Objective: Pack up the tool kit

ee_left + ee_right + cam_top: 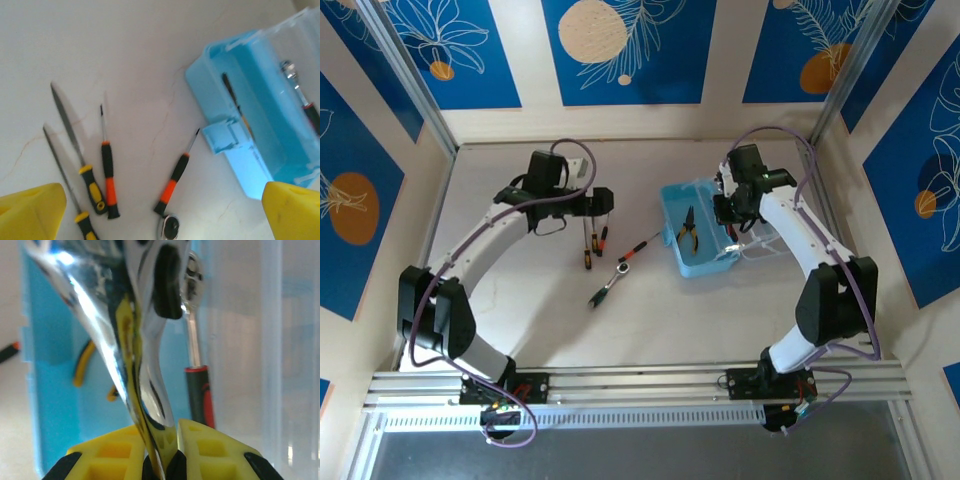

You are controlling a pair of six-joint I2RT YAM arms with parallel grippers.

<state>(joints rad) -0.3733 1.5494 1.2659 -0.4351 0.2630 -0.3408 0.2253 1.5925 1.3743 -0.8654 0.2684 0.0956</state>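
Observation:
The light-blue case (705, 262) lies open right of centre, yellow-handled pliers (687, 228) inside it. My right gripper (728, 210) hovers over the case, shut on a shiny chrome wrench (150, 355) that hangs above the case floor. Below it in the case rests a ratchet wrench with a red and black handle (197, 390). My left gripper (162, 200) stands wide open with nothing between its fingers, above two orange-and-black screwdrivers (107, 170) and two yellow-handled files (90, 182) on the table. Another ratchet wrench (610, 284) lies nearer the front.
The case's clear lid (760, 245) is folded out to the right, under my right arm. One screwdriver (638, 247) points at the case's left wall. Side walls enclose the white table (520, 330), with bare surface in front of the tools.

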